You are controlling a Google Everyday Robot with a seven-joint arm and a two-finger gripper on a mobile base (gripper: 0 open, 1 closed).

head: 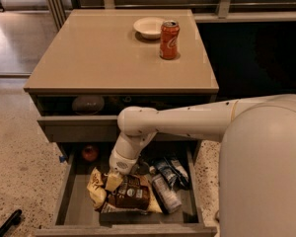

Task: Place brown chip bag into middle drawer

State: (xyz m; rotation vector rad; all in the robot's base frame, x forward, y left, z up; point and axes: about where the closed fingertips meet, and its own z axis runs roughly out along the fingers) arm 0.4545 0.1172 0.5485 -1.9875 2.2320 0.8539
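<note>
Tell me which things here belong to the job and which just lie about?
Job: brown chip bag, held in the open middle drawer; gripper, low in that drawer at the bag's upper left.
Lying about: soda can and bowl on the cabinet top; red round thing and dark snack packets in the drawer.

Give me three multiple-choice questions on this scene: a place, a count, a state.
1. Where is the brown chip bag? A on the floor; B in the middle drawer; C on a chair.
2. How many things stand on the cabinet top? A one; B two; C four.
3. The middle drawer is: A open; B shut; C removed.
B: the bag is held in the drawer, the gripper down at its left part. B: only a bowl and a soda can. A: its inside shows.
</note>
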